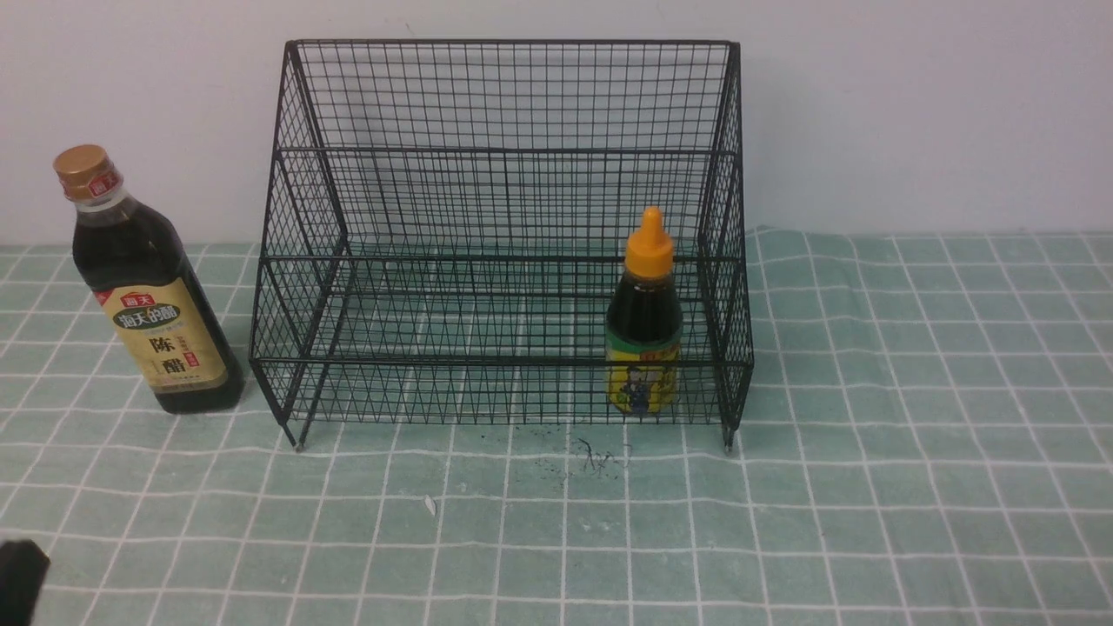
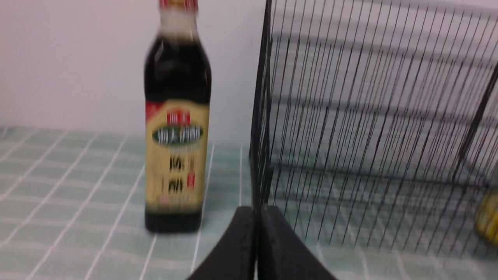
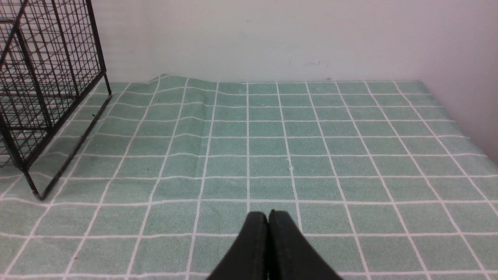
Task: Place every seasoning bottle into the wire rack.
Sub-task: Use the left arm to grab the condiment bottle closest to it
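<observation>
tall bottle (image 1: 148, 287) upright, gold cap (image 1: 84, 168) up, just left of wire rack (image 1: 513, 42)

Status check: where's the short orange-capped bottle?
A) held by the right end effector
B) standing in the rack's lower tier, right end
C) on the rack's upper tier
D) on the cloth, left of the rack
B: the orange-capped bottle stands upright behind the front mesh of the wire rack, at its right end; the tall bottle is the one outside.

black wire rack (image 1: 504, 217), glossy dark bottle (image 1: 143, 283), matt checked cloth (image 1: 913, 435)
</observation>
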You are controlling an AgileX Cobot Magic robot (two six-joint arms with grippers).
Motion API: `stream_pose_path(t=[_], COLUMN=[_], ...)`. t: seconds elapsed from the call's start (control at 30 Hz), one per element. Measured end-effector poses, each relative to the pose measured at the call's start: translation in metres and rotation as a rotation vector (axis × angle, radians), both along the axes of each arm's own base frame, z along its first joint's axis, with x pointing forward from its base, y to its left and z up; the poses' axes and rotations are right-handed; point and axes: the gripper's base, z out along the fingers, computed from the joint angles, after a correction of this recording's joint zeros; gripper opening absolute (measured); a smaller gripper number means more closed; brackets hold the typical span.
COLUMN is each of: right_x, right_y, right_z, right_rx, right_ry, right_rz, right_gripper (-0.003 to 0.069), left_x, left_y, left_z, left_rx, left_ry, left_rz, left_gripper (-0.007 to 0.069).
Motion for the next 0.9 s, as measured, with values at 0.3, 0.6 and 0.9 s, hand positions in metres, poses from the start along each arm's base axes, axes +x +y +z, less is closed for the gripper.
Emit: stream_pose_path(t=[0.3,0.6,0.9], right_x=[0.0,0.0,0.0], right_y=[0.0,0.0,0.0], right_z=[0.0,0.0,0.0], right_rx=[0.0,0.0,0.0], right_ry=[0.001,0.001,0.001], right_rz=[0.0,0.0,0.0], right_gripper=[-0.0015,-0.0015,-0.0015], left_x=[-0.01,0.043,0.127], left_y=[0.01,-0.002,0.018], left_z=[0.043,0.112,0.138], left_rx=[-0.102,0.178,0.19], left_ry=[-0.466,-0.235,-0.023], left_rz=[0.085,0.031,0.154], left_gripper=[-0.0006,0.0071,0.0399])
